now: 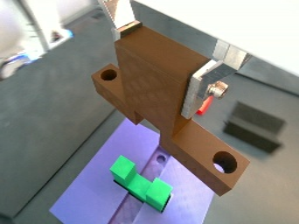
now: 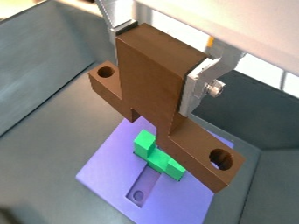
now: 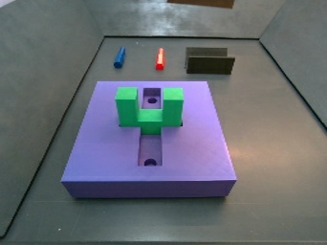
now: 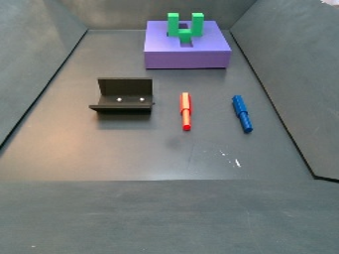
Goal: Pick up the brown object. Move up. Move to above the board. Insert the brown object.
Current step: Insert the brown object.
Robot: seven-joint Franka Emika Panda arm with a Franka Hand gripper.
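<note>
My gripper (image 1: pixel 163 63) is shut on the brown object (image 1: pixel 158 87). Its silver fingers (image 1: pixel 201 87) clamp the blocky upright end, and the long flat strip with round holes at its ends hangs crosswise below. It shows the same way in both wrist views (image 2: pixel 152 83). I hold it high above the purple board (image 1: pixel 93 188), which lies on the floor with its central groove (image 2: pixel 142 188) below the piece. In a side view only a brown sliver (image 3: pixel 202 3) shows at the frame's edge. The board shows in both side views (image 3: pixel 192 144) (image 4: pixel 185 55).
A green U-shaped block (image 3: pixel 149 107) stands on the board over the groove's middle. The dark fixture (image 4: pixel 122 96), a red pen (image 4: pixel 185 111) and a blue pen (image 4: pixel 241 112) lie on the grey floor beside the board. Grey walls ring the floor.
</note>
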